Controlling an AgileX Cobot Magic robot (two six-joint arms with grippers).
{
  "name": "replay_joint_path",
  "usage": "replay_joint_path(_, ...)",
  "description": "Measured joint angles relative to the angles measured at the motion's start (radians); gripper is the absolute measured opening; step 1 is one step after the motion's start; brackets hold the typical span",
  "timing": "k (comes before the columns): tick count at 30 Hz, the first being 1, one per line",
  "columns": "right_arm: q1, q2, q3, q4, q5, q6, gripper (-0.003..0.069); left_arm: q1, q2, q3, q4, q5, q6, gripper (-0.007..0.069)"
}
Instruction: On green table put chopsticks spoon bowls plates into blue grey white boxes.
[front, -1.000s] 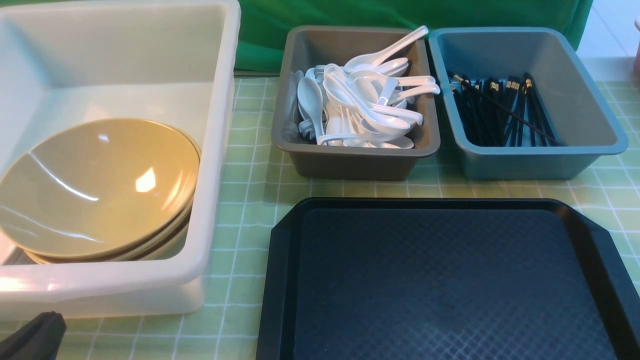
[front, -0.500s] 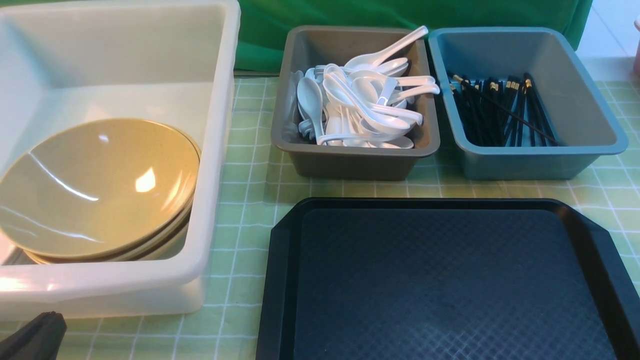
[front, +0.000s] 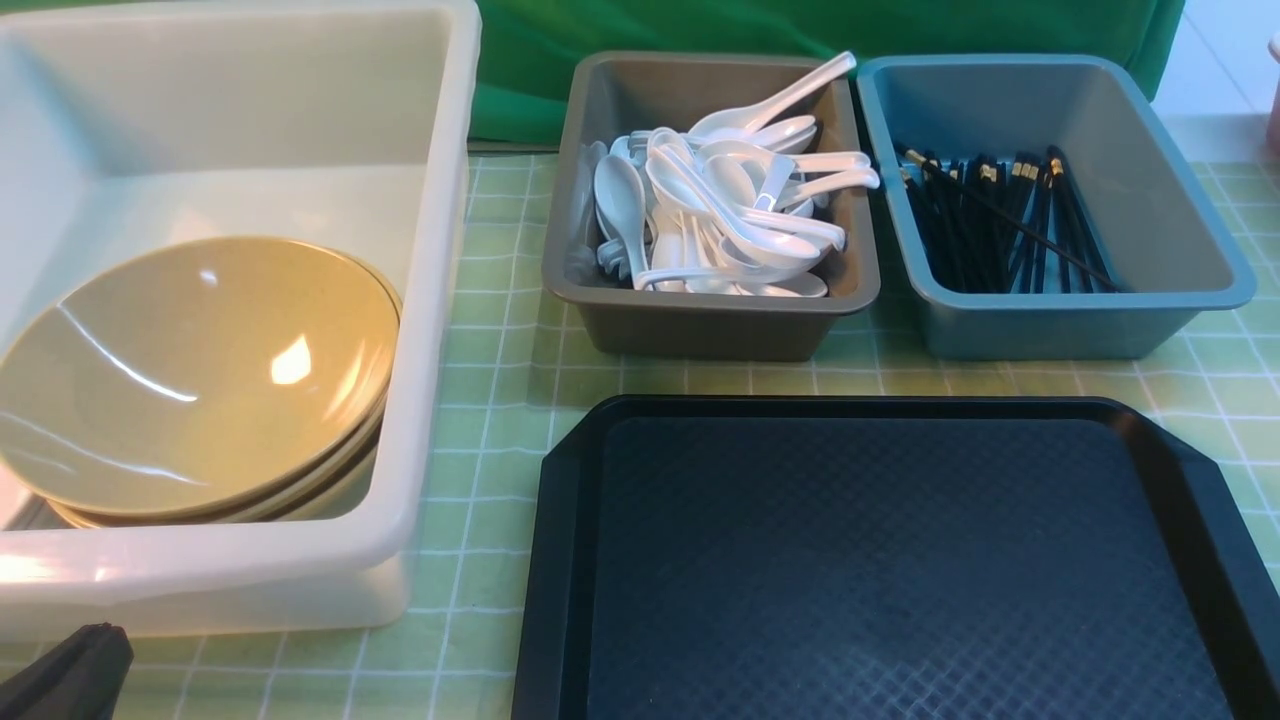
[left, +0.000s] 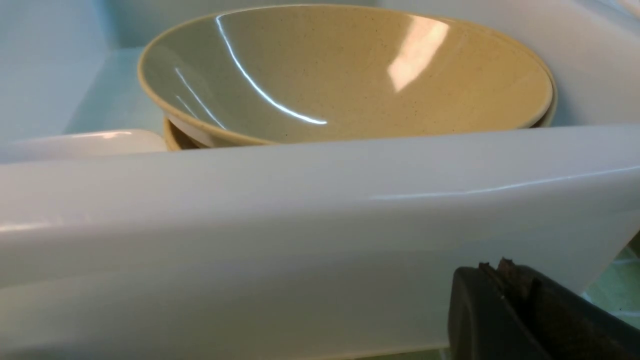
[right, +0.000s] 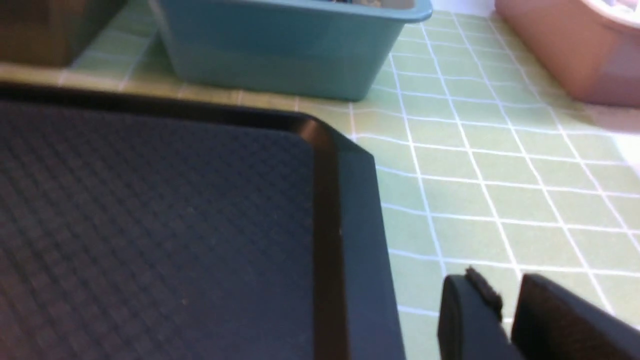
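1. Sorting looks finished: stacked tan bowls (front: 200, 375) sit in the white box (front: 440, 300), white soup spoons (front: 730, 200) fill the grey box (front: 700, 320), and black chopsticks (front: 1000, 220) lie in the blue box (front: 1080, 320).
2. The black tray (front: 880, 570) holds nothing.
3. The left gripper (left: 520, 300) sits low outside the white box wall, pressed closed and empty.
4. The right gripper (right: 505, 315), just beside the tray corner, shows a narrow gap and holds nothing.
5. A pink container (right: 565, 50) stands well apart; nothing obstructs.

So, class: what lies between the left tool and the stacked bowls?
The near wall of the white box; the left wrist view shows it between the left tool and the bowls.
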Motion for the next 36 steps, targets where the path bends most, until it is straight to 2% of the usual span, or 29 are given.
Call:
replay_joint_path(6,0.000,0.000,0.000,0.000,-0.002,0.056,0.0155,0.000,0.000,0.000,0.000,0.000,0.000,-0.0001)
replay_joint_path(36,0.000,0.000,0.002,0.000,-0.006,0.058,0.0183,0.000,0.000,0.000,0.000,0.000,0.000,-0.0001)
